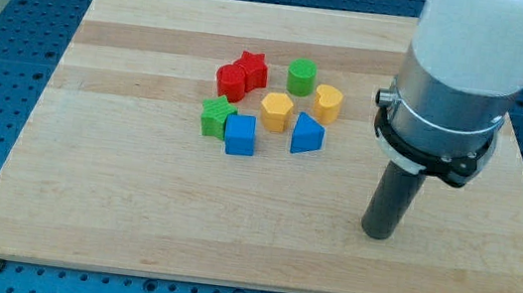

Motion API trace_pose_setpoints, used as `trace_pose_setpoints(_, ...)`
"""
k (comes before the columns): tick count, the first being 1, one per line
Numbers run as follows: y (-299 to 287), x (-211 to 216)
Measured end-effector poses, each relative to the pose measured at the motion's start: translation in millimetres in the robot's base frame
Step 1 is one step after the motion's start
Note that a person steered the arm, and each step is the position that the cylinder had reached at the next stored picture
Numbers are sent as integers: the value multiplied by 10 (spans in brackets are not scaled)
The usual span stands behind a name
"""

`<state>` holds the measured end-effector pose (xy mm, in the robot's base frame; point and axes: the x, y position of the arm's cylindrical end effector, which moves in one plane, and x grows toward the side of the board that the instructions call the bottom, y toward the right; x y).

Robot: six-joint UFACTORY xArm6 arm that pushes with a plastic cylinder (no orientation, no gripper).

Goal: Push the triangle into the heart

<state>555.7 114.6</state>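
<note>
The blue triangle (307,134) lies near the board's middle. The yellow heart (327,104) sits just above and to the right of it, with a small gap between them. My tip (378,233) rests on the board to the lower right of the triangle, well apart from all blocks. The rod stands upright under the white and grey arm.
A yellow hexagon (277,110) lies left of the triangle, a blue cube (240,135) and a green star (216,117) further left. A red star (252,68) and a red block (231,82) touch at the cluster's top left. A green cylinder (301,75) sits above the heart. The wooden board (86,195) ends near the arm at the right.
</note>
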Motion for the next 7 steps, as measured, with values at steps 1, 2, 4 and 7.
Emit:
trace_pose_setpoints(1, -13, 0)
trace_pose_setpoints(2, -334, -17)
trace_pose_setpoints(4, -506, -359)
trace_pose_setpoints(7, -761, -749)
